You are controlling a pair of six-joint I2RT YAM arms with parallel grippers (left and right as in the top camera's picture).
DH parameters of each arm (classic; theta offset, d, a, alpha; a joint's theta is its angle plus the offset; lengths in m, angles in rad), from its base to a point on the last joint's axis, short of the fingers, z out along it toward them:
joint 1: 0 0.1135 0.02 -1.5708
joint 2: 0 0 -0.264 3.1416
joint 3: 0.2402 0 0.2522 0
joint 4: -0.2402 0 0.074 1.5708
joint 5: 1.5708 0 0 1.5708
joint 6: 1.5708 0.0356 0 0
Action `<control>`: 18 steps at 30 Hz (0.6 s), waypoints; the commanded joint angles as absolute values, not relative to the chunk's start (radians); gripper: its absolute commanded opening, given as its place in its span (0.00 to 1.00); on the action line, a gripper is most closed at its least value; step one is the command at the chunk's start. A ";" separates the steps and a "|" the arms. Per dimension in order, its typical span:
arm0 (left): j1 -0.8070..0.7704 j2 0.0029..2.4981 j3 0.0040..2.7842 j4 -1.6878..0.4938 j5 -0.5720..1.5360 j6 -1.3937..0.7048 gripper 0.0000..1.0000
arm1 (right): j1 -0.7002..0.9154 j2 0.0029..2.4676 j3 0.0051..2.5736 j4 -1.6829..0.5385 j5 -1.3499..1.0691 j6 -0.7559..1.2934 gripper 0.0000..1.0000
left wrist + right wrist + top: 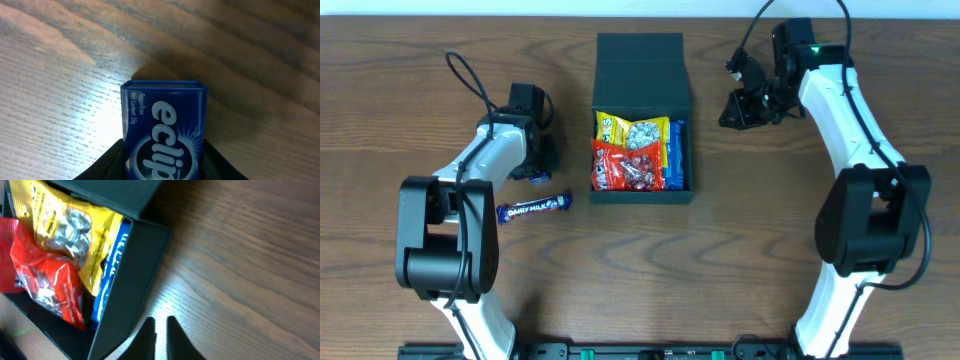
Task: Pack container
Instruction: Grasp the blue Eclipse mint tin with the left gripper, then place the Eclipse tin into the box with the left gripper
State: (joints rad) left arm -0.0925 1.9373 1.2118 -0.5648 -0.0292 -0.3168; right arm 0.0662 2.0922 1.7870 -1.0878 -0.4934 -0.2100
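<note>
Wood-grain table (420, 60), dark brown, with the container (642, 196) as your reference point. It sits at the middle of the far half of the table. Its flap lid (640, 62) is folded back flat on the far side, so the interior is open to the overhead view.

Contents, as you see them from overhead:
- a yellow packet (632, 130) lies along the far edge of the interior
- a red packet (620, 168) lies just nearer, overlapping the yellow one
- a blue packet (676, 155) stands on edge against the wall on the right-arm side

Left gripper (164, 167): it is well apart from the container, on its left-arm side. The jaws are clamped on a blue Eclipse pack (164, 120). The left wrist view shows the dark fingers (107, 165) pressed to both long sides of the pack. You cannot tell whether the pack touches the wood beneath it.

A Dairy Milk bar (533, 208) lies flat on the table, nearer the robot than the left gripper and on the same side of the container.

Right gripper (160, 322): it is beside the container's far corner on the right-arm side, apart from the wall. The jaws are drawn nearly together with only a thin slit between them, and they hold nothing.
</note>
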 commanded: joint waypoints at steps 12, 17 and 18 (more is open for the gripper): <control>-0.272 1.948 1.754 -0.842 0.046 -0.266 0.17 | -0.139 2.081 1.840 -1.088 -0.497 -0.128 0.04; -0.437 1.972 1.757 -0.766 0.156 -0.390 0.18 | -0.146 2.081 1.840 -1.081 -0.497 -0.128 0.05; -0.456 1.981 1.757 -0.763 0.159 -0.393 0.18 | -0.146 2.081 1.840 -1.081 -0.496 -0.128 0.05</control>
State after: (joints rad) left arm -0.4309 1.9526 1.7489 -0.7670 0.1162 -0.3439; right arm -0.1402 2.0922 1.8225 -1.0809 -0.4927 -0.1383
